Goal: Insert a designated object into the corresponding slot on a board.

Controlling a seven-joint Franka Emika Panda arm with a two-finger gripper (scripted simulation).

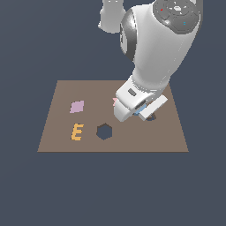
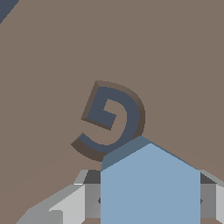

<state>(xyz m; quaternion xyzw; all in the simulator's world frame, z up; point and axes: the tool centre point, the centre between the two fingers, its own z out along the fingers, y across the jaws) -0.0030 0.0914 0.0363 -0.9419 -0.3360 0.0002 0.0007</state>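
Observation:
My gripper point(image 1: 142, 112) is shut on the light-blue block point(image 2: 150, 188), which fills the space between the two fingers point(image 2: 70, 205) in the wrist view. In the exterior view only a sliver of the block point(image 1: 140, 111) shows under the hand. I hold it above the brown board point(image 1: 66, 88), over the dark G-shaped cut-out point(image 2: 109, 118), toward the exterior view's right. The dark hexagon slot point(image 1: 104, 131) lies open near the board's front edge, to the exterior view's left of my gripper.
A lilac diamond point(image 1: 77, 106) and an orange E point(image 1: 77, 132) sit on the board's left part in the exterior view. A pink star point(image 1: 115, 102) is mostly hidden behind my hand. The arm's white links point(image 1: 159, 44) rise over the board's far right.

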